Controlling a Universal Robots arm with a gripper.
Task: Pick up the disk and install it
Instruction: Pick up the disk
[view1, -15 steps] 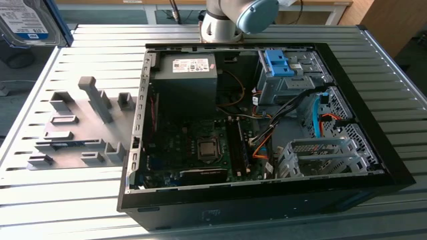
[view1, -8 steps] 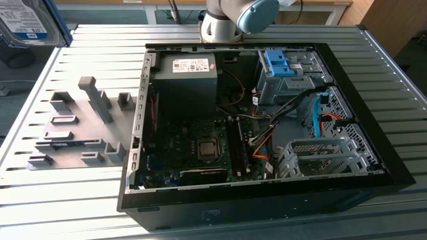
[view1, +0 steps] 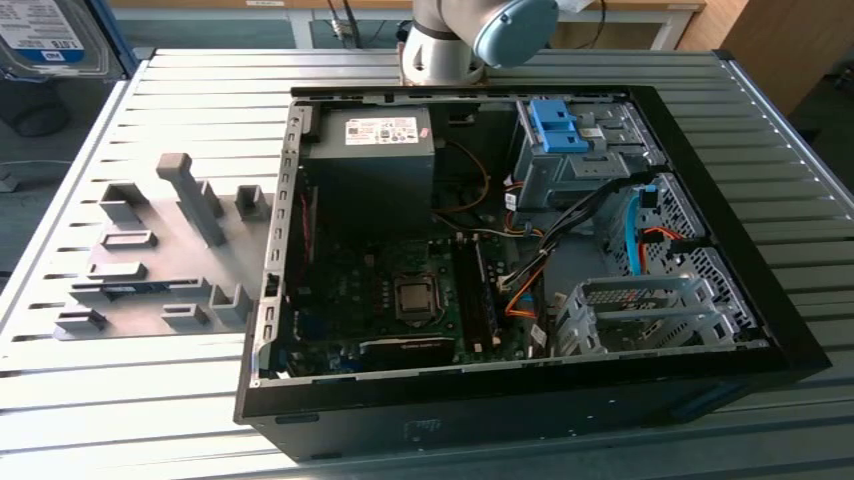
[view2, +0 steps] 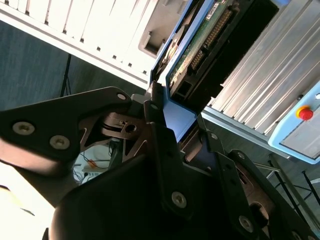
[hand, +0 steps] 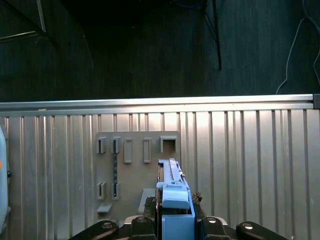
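Observation:
My gripper is shut on the disk, whose green circuit board and blue bracket stick out past the fingers. In the first wrist view the disk's blue bracket edge stands upright between the gripper's two sides, held high above the slatted table. The exterior view catches the disk's white-and-blue label at its top left corner, well away from the open computer case.
Inside the case are a grey power supply, a blue latch piece, the motherboard and a metal drive cage. A grey fixture plate with holders lies on the slatted table beside the case.

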